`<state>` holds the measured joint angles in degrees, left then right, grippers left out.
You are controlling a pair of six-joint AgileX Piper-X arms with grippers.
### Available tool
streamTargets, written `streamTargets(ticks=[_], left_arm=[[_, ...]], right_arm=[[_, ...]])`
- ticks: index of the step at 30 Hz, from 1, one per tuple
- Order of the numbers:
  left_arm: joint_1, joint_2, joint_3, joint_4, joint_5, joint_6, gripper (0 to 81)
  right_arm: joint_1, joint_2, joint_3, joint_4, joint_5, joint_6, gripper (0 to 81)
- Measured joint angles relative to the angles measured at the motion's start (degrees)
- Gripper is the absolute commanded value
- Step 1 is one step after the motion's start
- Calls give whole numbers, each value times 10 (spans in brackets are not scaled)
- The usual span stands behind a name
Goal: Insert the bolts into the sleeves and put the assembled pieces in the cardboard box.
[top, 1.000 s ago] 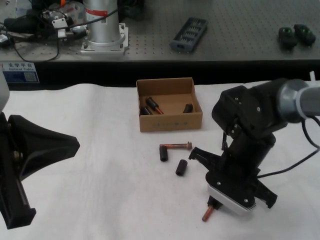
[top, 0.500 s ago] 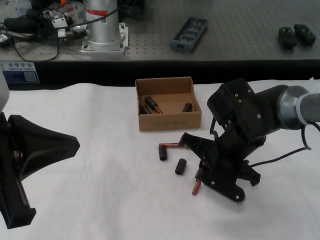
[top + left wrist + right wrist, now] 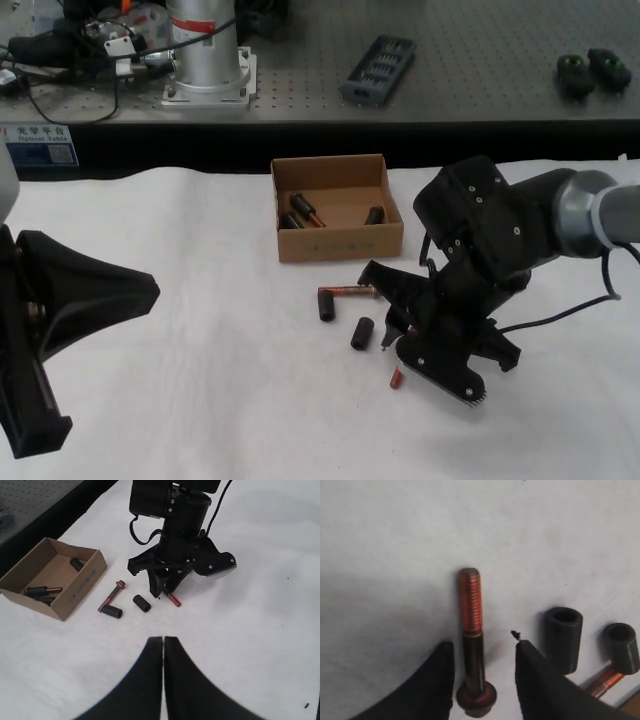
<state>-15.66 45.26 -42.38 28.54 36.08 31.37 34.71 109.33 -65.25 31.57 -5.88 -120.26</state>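
The right gripper (image 3: 484, 647) is lowered over the white-covered worktop (image 3: 200, 400). Its fingers are parted and loosely straddle a copper bolt (image 3: 470, 605) lying on the cloth, gripping nothing. A loose sleeve (image 3: 563, 639) lies just beside it. A second bolt (image 3: 350, 292), with a second sleeve (image 3: 326, 308) at its tip, lies before the cardboard box (image 3: 340, 245). The left gripper (image 3: 163, 680) is well apart, fingers pressed together on nothing.

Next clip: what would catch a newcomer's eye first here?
The black right gripper, low over the white cloth at a copper bolt, with an empty black sleeve just beside it. Farther back, the open cardboard box holds a few dark pieces.
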Motion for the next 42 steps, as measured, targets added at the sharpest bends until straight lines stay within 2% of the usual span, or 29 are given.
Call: streamTargets(ticks=[3,10,11,13,14,15,18,19,24,31,33,42], left_arm=[[0,0,0,0,0,-23,7],[0,0,0,5,0,-155,7],[0,0,0,11,0,-175,7],[0,0,0,27,0,-203,7],[0,0,0,38,0,-215,7],[0,0,0,47,0,-224,7],[0,0,0,86,1,-239,7],[0,0,0,95,1,-240,7],[0,0,0,131,1,-243,7],[0,0,0,141,1,-247,7],[0,0,0,141,1,-247,7],[0,0,0,138,1,-247,7]], right_arm=[[3,0,0,0,6,50,296],[32,-30,5,50,41,293,296],[38,-42,6,61,41,300,296],[44,-58,6,74,40,383,296],[49,-77,6,81,40,383,296],[56,-99,6,86,42,430,296],[81,-179,6,93,42,582,296],[84,-191,6,93,40,769,295],[88,-223,6,77,59,1130,295],[79,-187,15,19,171,1491,295],[77,-175,16,17,184,1539,295],[69,-93,16,16,161,1630,295]])
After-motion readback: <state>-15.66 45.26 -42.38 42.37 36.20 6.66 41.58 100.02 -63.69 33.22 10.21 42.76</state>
